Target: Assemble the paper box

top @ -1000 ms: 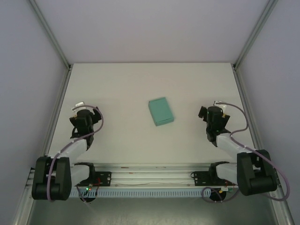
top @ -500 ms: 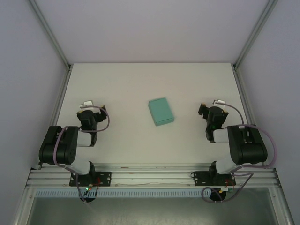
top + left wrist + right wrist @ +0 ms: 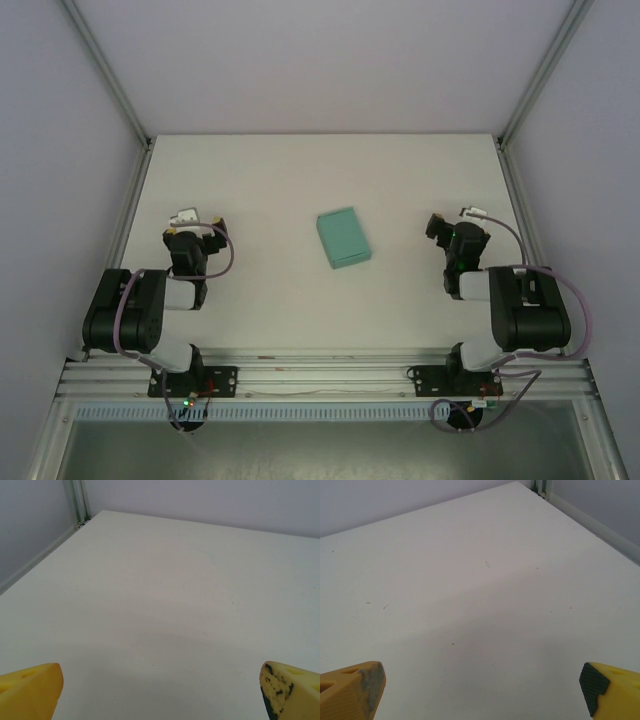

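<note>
The small teal-green card box (image 3: pixel 343 238) lies folded up on the white bench (image 3: pixel 270 180), well apart from the left claw (image 3: pixel 160 692) and right claw (image 3: pixel 480 692), both gaping empty, so assembly looks done and only parking seems left.

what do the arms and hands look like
The left arm and right arm are black and white links, each with a lilac cable looped alongside. The left hand and right hand have yellow wedge-shaped fingertips with black or grey marks.

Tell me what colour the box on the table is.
Plain teal-green; the box shows best in the top view.
</note>
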